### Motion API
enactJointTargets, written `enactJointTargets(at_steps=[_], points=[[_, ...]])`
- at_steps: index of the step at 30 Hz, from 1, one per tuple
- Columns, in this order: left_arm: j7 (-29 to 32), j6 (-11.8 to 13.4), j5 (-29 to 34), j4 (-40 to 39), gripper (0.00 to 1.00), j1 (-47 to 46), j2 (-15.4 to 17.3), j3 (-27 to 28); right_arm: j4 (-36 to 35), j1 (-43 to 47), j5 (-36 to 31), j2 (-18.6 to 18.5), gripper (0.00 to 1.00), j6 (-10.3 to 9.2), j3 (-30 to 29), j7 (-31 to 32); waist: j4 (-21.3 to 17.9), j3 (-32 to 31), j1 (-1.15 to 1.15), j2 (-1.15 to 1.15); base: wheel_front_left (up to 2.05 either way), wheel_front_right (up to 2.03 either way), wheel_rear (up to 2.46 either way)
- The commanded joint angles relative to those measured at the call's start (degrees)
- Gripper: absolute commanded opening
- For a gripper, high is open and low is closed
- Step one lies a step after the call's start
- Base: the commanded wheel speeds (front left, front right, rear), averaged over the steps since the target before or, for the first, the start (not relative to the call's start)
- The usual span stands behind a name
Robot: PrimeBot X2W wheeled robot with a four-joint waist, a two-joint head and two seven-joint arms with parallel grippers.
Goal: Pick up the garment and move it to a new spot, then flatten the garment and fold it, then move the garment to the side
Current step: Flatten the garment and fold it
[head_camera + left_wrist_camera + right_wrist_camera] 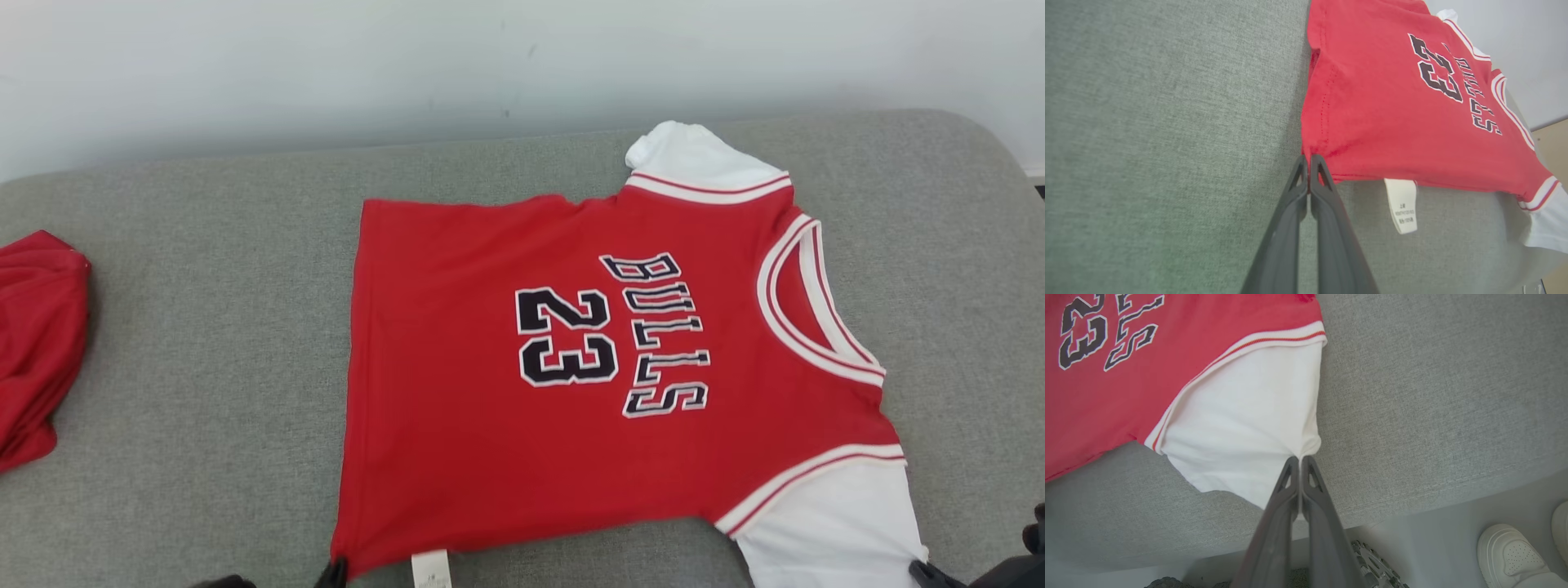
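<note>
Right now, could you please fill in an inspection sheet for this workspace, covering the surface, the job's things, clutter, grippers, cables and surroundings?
Surface: grey cushion, woven fabric, no stains seen.
Job's things: red jersey spread flat, print up, collar toward the robot's right; its care label sticks out from the near edge.
Clutter: second red garment, bunched at the cushion's left end, apart from the jersey.
Grippers: left gripper shut on the jersey's near hem corner; right gripper shut on the near white sleeve, which puckers at the pinch.
Cables: nothing seen.
Surroundings: pale wall behind the cushion; a person's white shoe on the floor.
</note>
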Motion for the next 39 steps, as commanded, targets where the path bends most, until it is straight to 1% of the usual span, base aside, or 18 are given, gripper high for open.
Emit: enactJointTargets(at_steps=[1,4,7,12,16,19,23,26,30,35,39], points=[[2.2,1.24,0.56,-0.62,0.0,1.57,1.31,-0.81,-0.71,1.32,0.0,-0.06,0.0,-0.13,-0.09,1.26,0.15,-0.31,0.0,0.0,0.0,0.0,0.0],[4.96,2.75,0.37,-2.02,0.0,2.08,2.41,-1.46,-1.56,2.4,0.3,-0.04,0.0,-0.13,-0.07,2.9,0.19,-0.56,0.0,0.0,0.0,0.0,0.0],[5.22,2.87,-0.31,-3.07,0.0,2.7,2.54,-1.14,-2.11,2.1,0.15,-0.05,0.0,-0.13,-0.36,2.8,0.23,-0.74,0.0,0.0,0.0,0.0,0.0],[3.74,0.89,-1.9,-5.15,0.0,2.39,1.75,-0.3,-3.12,-0.67,-0.21,-0.04,0.0,-0.13,0.55,0.61,0.49,-1.19,0.0,0.0,0.0,0.0,0.0],[4.67,-0.26,-3.05,-5.88,0.0,-0.07,0.65,-0.16,-3.92,-4.45,-2.35,-0.04,0.0,-0.13,1.79,-1.3,0.86,-1.27,0.0,0.0,0.0,0.0,0.0],[5.52,-0.56,-3.48,-5.46,0.0,-3.19,-0.52,-0.33,-2.97,-7.59,-3.62,-0.03,0.0,-0.13,2.65,-2.37,1.31,-0.98,0.0,0.0,0.0,0.0,0.0],[6.93,0.07,-3.49,-2.91,0.0,-8.33,-2.15,-0.48,0.46,-12.8,-5.4,-0.04,0.0,-0.13,3.57,-4.48,1.68,-0.04,0.0,0.0,0.0,0.0,0.0],[6.93,0.6,-3.23,-0.78,0.0,-12.23,-3.82,-0.19,3.54,-16.73,-6.76,-0.04,0.0,-0.13,3.76,-7.05,1.88,0.94,0.0,0.0,0.0,0.0,0.0],[6.55,1.73,-1.66,2.8,0.0,-17.17,-5.22,-0.07,7.8,-21.85,-8.17,-0.19,0.0,-0.13,4.14,-10.84,1.82,2.66,0.0,0.0,0.0,0.0,0.0],[5.51,2.76,-0.16,7.23,0.0,-22.82,-6.65,0.1,13.4,-27.51,-9.35,-1.62,0.0,-0.13,4.81,-16.03,1.54,5.23,0.0,0.0,0.0,0.0,0.0],[4.37,2.57,1.0,10.46,0.0,-26.61,-7.5,0.33,17.72,-30.97,-9.72,-2.65,0.0,-0.13,5.76,-19.97,1.39,7.16,0.0,0.0,0.0,0.0,0.0]])
